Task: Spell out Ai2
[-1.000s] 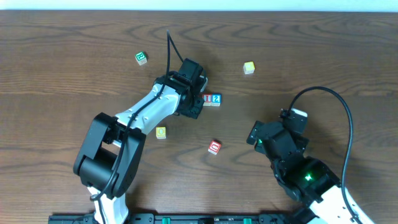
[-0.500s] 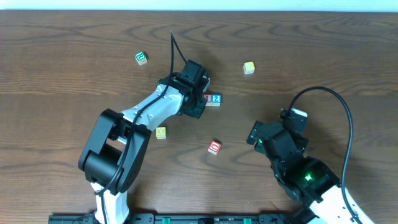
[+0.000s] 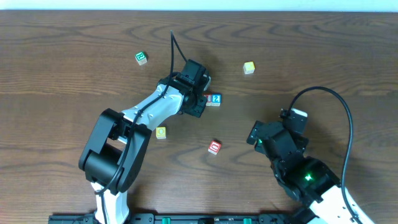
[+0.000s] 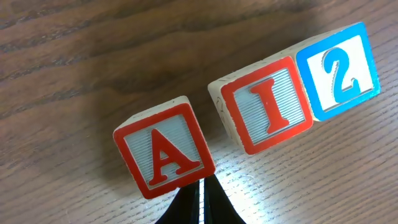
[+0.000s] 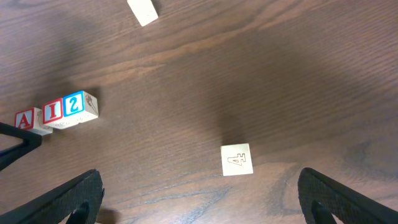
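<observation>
Overhead: wood table [image 3: 62, 74] fills frame. Left gripper [image 4: 199, 198] at centre, shut, nothing held, tips at A cube [image 4: 164, 148] lower edge. Right gripper [image 5: 199, 177] lower right, spread wide, empty. I cube [image 4: 266, 106] & 2 cube [image 4: 339, 70] touching; A just left of I w/ small gap.

Your overhead view is bright, even and sharp, and the arms cast only faint shadows on the tabletop [image 3: 62, 50]. Your left wrist view is crisp: a broad soft shadow lies up-left of the A cube [image 4: 165, 155], and a pale sheen shows on the wood below the I cube [image 4: 267, 106]. Your right wrist view is dimmer, with the fingers [image 5: 62, 202] of the right pincer [image 5: 199, 183] showing as dark blurs.
</observation>
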`<state>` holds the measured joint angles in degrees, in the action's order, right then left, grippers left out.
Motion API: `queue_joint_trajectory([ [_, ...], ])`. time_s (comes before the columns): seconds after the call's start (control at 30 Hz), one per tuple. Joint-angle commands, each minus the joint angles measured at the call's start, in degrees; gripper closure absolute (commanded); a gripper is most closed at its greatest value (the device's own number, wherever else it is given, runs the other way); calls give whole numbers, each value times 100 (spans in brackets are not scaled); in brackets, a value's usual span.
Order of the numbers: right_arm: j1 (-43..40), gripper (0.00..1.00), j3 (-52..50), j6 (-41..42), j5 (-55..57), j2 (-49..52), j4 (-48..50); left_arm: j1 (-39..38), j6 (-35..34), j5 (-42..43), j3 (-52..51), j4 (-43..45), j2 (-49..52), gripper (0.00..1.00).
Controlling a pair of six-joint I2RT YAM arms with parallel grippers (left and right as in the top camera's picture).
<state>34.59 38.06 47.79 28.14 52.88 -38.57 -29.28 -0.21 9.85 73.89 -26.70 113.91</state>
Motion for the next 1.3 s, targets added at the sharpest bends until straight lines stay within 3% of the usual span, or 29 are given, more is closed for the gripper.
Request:
queue_joint_trajectory([
  [0.0,48,1,-31,103,140,7,-2,-7,-26,-103,-26,-13,72,94],
  [0.2,48,1,-31,105,140,7,0,13,-153,-214,151,-625,-190,94],
  [0.3,48,1,-31,103,140,7,0,11,-286,-763,195,-955,-496,95],
  [0.4,48,1,-31,105,140,4,-2,20,-463,-1292,195,-960,-621,94],
  [0.57,48,1,-31,105,140,7,-2,190,-625,-1445,179,-721,-590,94],
  [1.27,46,1,-31,105,140,4,-2,417,-914,-734,120,133,-74,94],
])
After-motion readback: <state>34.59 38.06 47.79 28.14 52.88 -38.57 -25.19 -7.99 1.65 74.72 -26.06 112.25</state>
